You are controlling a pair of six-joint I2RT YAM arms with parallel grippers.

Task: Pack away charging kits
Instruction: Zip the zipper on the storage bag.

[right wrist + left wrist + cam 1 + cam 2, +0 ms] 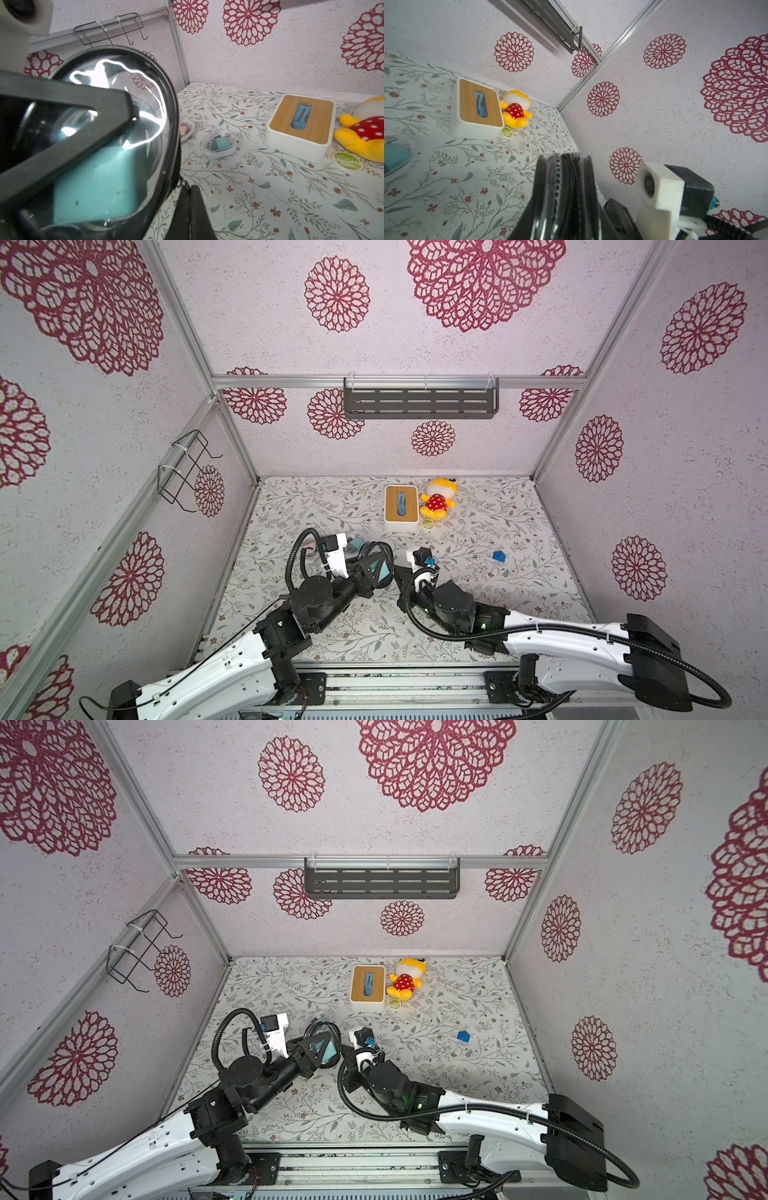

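Clamped flat between the fingers of the left claw [372, 568], over the table [457, 614] and tipped on edge: the round clear case [143, 99], likely held so to offer its black zip rim to the other arm and to stop any twisting under a pull. Behind the clear wall, low against the rim, a teal adapter [97, 182]; no making out a cable beside it. Closed tight just at that rim, the right claw [190, 195], seemingly nipping the zip pull [183, 184]; hence one arm for bracing, one for drawing the zip round. Judged to be the closing of the last kit. Set aside on the table beyond the working spot, near the left wrist: the pink adapter [184, 129] in the outer tub [191, 133] and a second teal adapter [220, 143] in the inner tub [232, 143], both lidded by the look of it. Left alone at the back: the box [401, 506] and toy [438, 499]; well off to the right, the block [498, 556]. Calls next for a steady pull along the rim, gentle enough not to drag the case out of the left grip.
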